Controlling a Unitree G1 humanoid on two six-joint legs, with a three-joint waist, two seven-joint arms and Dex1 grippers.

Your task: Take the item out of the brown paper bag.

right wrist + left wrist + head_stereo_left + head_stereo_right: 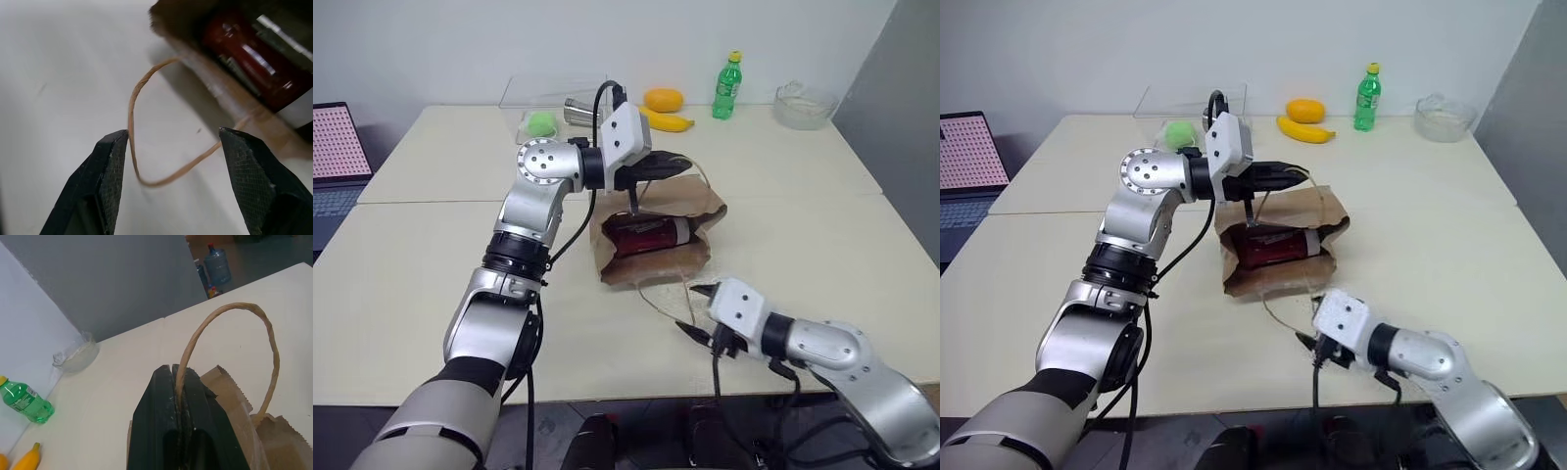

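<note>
Nearest the robot, the right claw [171,183] is being held with its fingers spread apart and empty, low over the counter [431,255], with the near handle [146,142] of the bag [656,240] lying loose on the surface between its fingertips, gripped by neither. Just beyond, the bag is lying on the counter with its mouth facing the robot, and the bottle [646,235] is still being carried inside it, on its side, dark red contents showing through the opening. Above the bag, the far handle [234,338] is being pinched by the left claw [177,382], whose fingers are pressed together on the cord, so the upper lip is being lifted and the mouth kept open. The opening appears done; reaching in, gripping the bottle and drawing it out are judged still to be done.
</note>
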